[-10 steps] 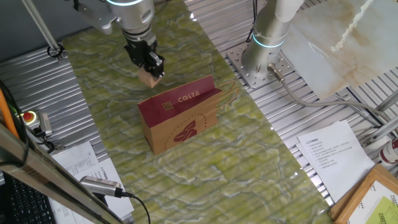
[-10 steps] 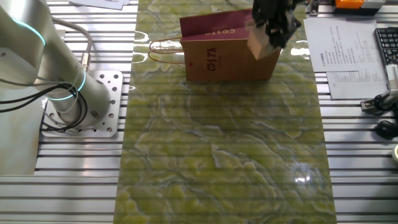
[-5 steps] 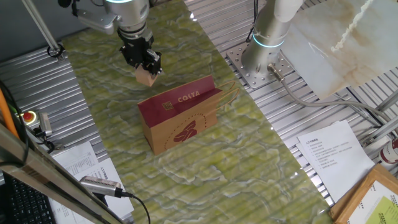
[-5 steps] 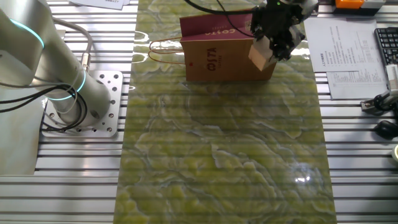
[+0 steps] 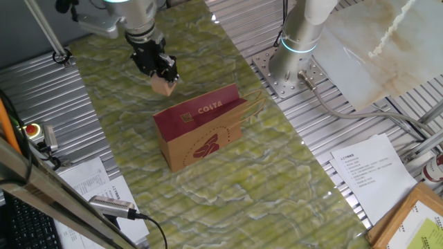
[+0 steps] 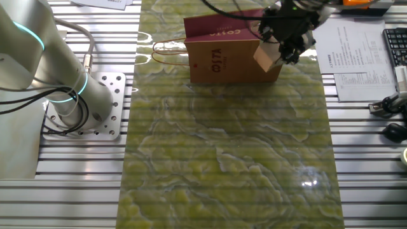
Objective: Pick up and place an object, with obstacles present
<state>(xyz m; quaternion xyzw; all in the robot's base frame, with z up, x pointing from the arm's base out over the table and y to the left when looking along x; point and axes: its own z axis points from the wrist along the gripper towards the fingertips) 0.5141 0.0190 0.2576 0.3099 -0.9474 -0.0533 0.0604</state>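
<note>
A small wooden cube [image 5: 163,86], light tan with plain flat faces and crisp edges, is clamped between the fingers of the gripper [image 5: 160,75]. It appears to hang above the table rather than rest on it, though the height cannot be judged closely. In one fixed view it sits near the far left of the mat, just beyond the paper bag [image 5: 201,135]. In the other fixed view the cube [image 6: 267,58] overlaps the bag's right side, with the gripper [image 6: 284,46] above it.

The pick-up looks done, judging by the grasp. What appears to remain is carrying the cube past the bag and setting it down; no target spot is marked in either view.

The bag lies on its side. It is brown kraft paper, creased and matte, with a dark red upper band, white "COSTA" lettering, a red bean emblem and thin paper handles [image 5: 255,104] pointing right. It looks light and easy to shift if brushed.

The table is covered by a mat [image 5: 228,187] with a glossy green, marble-like pattern. On either side lies ribbed metal surface [image 5: 41,90]. Printed sheets of paper [image 5: 370,173] lie at the near right.
</note>
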